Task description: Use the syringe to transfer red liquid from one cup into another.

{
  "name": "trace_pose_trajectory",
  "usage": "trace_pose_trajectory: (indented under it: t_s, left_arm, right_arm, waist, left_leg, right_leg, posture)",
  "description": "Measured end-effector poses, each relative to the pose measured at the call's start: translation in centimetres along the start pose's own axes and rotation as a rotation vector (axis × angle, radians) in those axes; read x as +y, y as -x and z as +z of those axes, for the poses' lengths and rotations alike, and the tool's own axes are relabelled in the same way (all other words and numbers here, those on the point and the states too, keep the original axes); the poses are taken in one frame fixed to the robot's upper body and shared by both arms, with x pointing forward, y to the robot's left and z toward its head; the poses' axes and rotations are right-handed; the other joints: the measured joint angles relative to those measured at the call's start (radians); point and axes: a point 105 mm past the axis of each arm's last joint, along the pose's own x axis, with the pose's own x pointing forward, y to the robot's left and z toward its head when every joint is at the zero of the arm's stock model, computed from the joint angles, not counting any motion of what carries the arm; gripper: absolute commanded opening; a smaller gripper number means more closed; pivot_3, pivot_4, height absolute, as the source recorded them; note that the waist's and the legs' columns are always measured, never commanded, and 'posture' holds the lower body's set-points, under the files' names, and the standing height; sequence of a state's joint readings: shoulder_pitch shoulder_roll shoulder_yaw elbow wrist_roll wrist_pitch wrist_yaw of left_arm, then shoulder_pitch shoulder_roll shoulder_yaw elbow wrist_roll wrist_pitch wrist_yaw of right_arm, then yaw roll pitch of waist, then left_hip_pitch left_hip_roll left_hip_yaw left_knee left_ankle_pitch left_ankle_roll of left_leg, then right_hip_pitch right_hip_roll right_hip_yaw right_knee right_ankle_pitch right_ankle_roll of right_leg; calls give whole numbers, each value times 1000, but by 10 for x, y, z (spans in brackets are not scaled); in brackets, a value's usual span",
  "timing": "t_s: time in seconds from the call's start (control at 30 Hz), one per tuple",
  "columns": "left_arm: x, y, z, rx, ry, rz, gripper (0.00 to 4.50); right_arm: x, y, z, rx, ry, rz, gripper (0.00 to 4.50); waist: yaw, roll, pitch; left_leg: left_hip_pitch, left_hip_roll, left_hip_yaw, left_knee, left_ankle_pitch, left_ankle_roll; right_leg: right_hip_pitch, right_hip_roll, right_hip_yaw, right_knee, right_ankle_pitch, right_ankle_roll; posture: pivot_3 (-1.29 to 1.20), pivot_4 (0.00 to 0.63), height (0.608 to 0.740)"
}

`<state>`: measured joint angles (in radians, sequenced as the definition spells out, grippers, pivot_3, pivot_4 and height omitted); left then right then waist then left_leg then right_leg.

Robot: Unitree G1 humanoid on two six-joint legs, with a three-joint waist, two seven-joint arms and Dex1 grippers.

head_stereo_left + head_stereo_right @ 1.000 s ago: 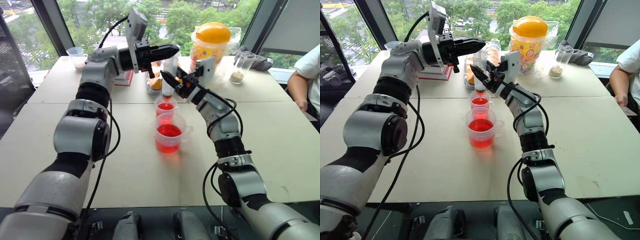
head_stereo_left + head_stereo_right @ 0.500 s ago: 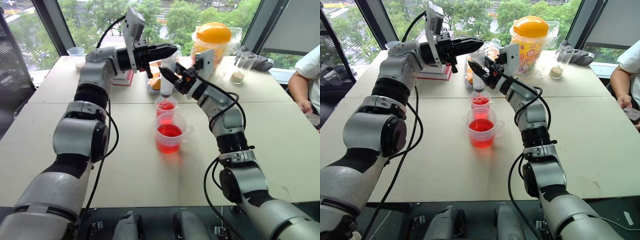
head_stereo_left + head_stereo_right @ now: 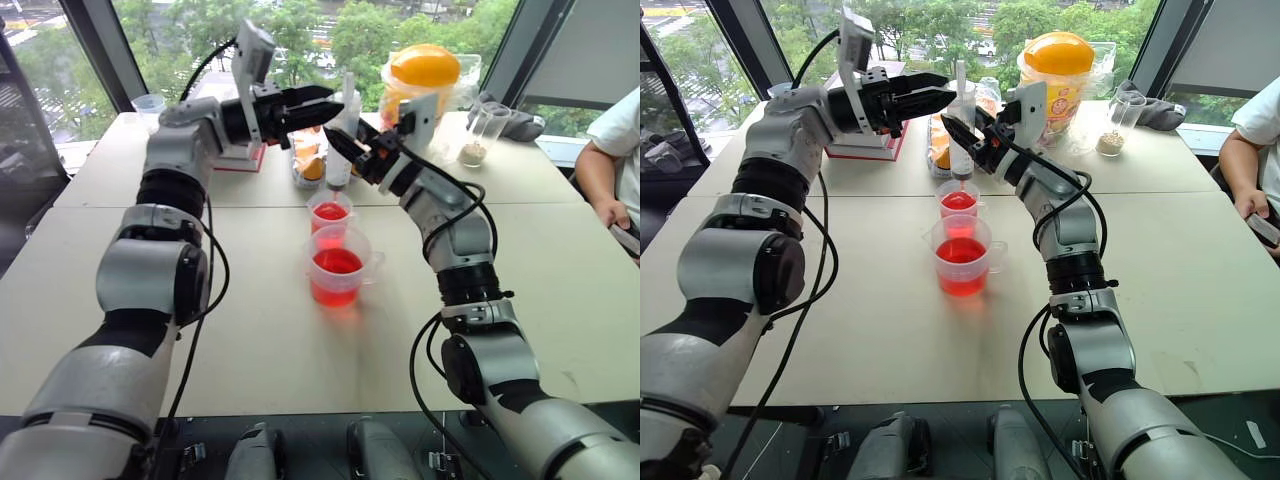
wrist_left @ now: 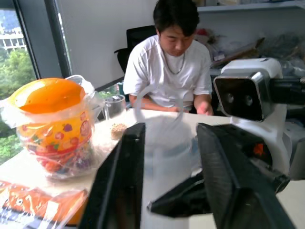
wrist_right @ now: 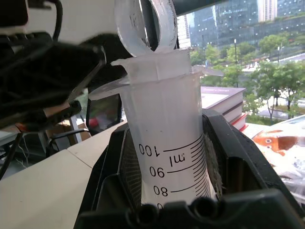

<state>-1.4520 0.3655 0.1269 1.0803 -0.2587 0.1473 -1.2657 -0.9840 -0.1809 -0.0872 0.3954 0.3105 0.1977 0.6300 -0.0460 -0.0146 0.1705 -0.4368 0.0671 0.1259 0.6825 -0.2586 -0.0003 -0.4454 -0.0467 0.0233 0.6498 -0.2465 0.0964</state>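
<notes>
Right wrist view: the syringe is clamped upright by the right claw above the smaller cup, already holding red liquid; left claw parted at the plunger; larger cup remains half-full.

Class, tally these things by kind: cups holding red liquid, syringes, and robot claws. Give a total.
Cups holding red liquid: 2 (larger cup, smaller cup)
Syringes: 1 (syringe)
Claws: 2 (left claw, right claw)
Total: 5
</notes>
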Motion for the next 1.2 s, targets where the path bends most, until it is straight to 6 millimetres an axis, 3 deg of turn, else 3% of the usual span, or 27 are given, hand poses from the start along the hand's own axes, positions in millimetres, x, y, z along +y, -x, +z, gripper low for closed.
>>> trace_pose_trajectory:
  t_s: [0.1,0.3,0.5,0.67,0.73,0.83,0.9,0.97,1.2]
  left_arm:
    - [5,10,-1,11,7,24,4451]
    - [12,47,2,41,-17,76,4451]
    - [4,82,-34,125,32,104,4451]
    - [-14,92,-57,166,66,101,4451]
    - [-23,91,-59,161,77,91,4451]
    - [-35,90,-61,157,91,72,4451]
    - [-41,89,-67,173,107,64,4451]
    - [-51,88,-75,181,137,44,4451]
    - [-68,82,-79,157,180,13,4451]
  right_arm:
    - [3,-1,0,-7,3,12,1446]
    - [3,0,-2,-5,2,16,1446]
    - [3,0,-2,-2,-10,19,1446]
    - [-2,1,-1,49,-59,-16,1446]
    - [-13,1,13,83,-86,-62,1446]
    - [-34,8,54,124,-82,-157,1446]
    - [-49,21,73,188,-72,-234,1446]
    - [-65,45,70,355,-74,-321,1446]
    - [-87,154,-11,1022,-151,-503,1446]
  waist:
    - [1,0,0]
    - [0,0,0]
    - [2,0,0]
    - [4,0,0]
    - [5,0,0]
    - [6,0,0]
    - [7,0,0]
    - [8,0,0]
    - [7,0,0]
  left_leg:
    - [0,0,0,0,0,0]
    - [0,0,0,0,0,0]
    - [0,0,0,0,0,0]
    - [0,0,0,1,0,0]
    - [-1,0,0,1,0,0]
    - [-1,0,0,0,0,0]
    - [0,0,0,0,0,0]
    - [0,0,0,0,0,0]
    - [0,0,1,0,-1,1]
  right_leg:
    - [0,0,0,0,0,0]
    - [0,0,0,0,0,0]
    - [0,0,0,0,0,0]
    - [0,-1,0,0,0,0]
    - [0,-2,0,0,0,0]
    - [0,-2,0,0,0,0]
    - [0,-2,0,0,0,-1]
    - [0,-2,0,0,0,-1]
    - [0,-2,1,-1,-1,-3]
  posture:
    - [0,150,740]
    - [0,150,740]
    - [0,150,740]
    - [0,150,740]
    - [0,150,740]
    - [0,150,740]
    - [0,150,740]
    - [0,150,740]
    - [0,150,740]
